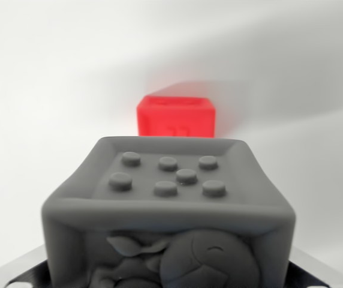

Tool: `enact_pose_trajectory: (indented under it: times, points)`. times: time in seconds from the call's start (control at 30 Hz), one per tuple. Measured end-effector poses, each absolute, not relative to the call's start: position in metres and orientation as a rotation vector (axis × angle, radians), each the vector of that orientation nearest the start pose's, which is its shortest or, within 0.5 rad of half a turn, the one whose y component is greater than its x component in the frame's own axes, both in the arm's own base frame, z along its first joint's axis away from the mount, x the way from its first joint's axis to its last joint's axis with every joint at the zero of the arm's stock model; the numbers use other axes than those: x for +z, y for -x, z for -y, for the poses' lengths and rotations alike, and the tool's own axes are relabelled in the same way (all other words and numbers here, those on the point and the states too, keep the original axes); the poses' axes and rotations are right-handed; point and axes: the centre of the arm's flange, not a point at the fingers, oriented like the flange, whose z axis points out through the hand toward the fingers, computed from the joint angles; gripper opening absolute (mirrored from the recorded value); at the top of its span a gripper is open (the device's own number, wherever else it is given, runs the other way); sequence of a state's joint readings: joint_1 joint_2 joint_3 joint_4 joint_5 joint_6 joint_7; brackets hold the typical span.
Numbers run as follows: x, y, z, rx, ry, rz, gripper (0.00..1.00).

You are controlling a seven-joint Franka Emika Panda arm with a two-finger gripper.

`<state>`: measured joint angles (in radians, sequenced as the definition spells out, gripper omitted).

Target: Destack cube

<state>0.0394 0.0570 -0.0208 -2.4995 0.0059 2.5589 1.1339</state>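
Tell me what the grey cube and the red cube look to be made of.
Grey cube: looks like soft rubber or silicone, matte; rounded, slightly sagging edges, moulded studs and a relief figure, no glare. Red cube: probably the same moulded kind, matte, with a recessed top and an embossed mark, but it is blurred, so less certain.

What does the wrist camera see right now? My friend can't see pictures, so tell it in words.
A big gray cube fills the bottom of the wrist view, with seven round bumps on top and a raised cartoon figure on its front. Behind it sits a blurry red cube on a plain white surface.
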Motion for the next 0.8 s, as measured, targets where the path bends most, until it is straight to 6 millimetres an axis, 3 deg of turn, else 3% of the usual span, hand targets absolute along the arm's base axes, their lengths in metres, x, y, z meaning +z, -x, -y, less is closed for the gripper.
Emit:
enact_pose_trajectory:
  times: [0.53,0.8]
  points:
    - [0.312,-0.470,-0.009,-0.003,2.657,-1.666,0.00]
    - [0.307,-0.477,-0.016,0.007,2.649,-1.688,0.00]
